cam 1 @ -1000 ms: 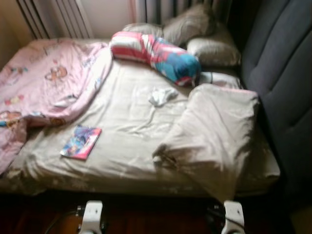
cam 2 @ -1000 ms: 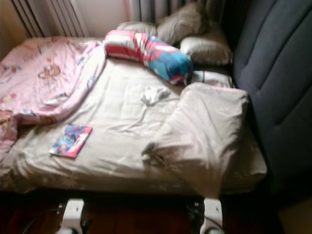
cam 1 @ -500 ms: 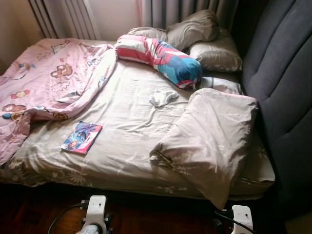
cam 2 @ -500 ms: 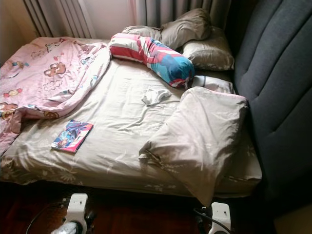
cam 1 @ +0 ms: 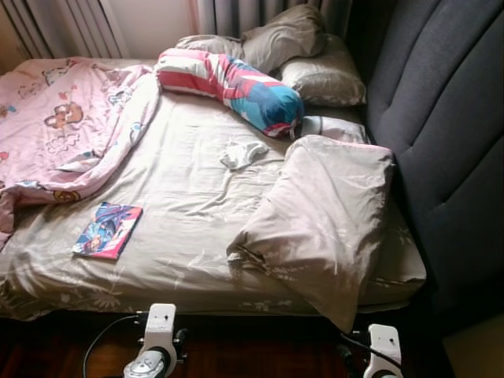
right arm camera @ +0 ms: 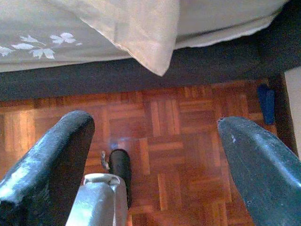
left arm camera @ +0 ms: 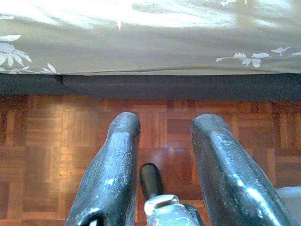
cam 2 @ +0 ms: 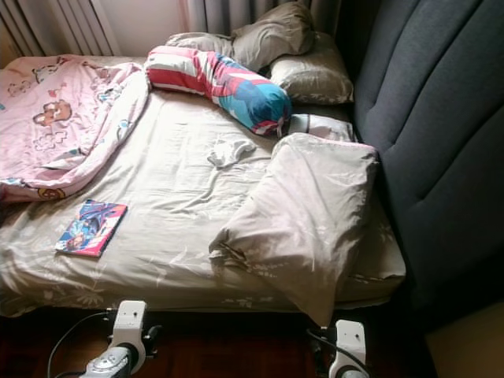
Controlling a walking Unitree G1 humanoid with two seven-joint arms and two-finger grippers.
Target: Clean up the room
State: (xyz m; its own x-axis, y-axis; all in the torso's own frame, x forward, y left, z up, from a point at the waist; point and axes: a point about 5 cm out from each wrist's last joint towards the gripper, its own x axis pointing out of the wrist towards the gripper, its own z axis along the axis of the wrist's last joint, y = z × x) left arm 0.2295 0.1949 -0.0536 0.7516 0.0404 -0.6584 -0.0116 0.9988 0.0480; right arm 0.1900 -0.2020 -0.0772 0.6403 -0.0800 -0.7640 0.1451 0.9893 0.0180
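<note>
A bed with a beige flowered sheet (cam 1: 185,209) lies before me. On it are a colourful book (cam 1: 108,230) near the front left, a small crumpled white cloth (cam 1: 242,153) in the middle, and a large beige pillow (cam 1: 323,216) slumped over the front right edge. A red, white and blue striped bolster (cam 1: 232,87) lies along the far side. A pink cartoon blanket (cam 1: 59,126) is bunched at the left. Both arms hang low in front of the bed. My left gripper (left arm camera: 164,123) and right gripper (right arm camera: 155,123) are open over the parquet floor, holding nothing.
A tall dark grey padded headboard (cam 1: 445,134) runs along the right. Two beige pillows (cam 1: 315,71) lie at the far end below curtains (cam 1: 228,14). The parquet floor (right arm camera: 188,155) runs in front of the bed; a small blue thing (right arm camera: 266,102) lies on it by the bed's corner.
The head camera has shifted and the picture has sharpened, so the whole scene sits further left. Nothing on the bed has moved. Both arms still hang low.
</note>
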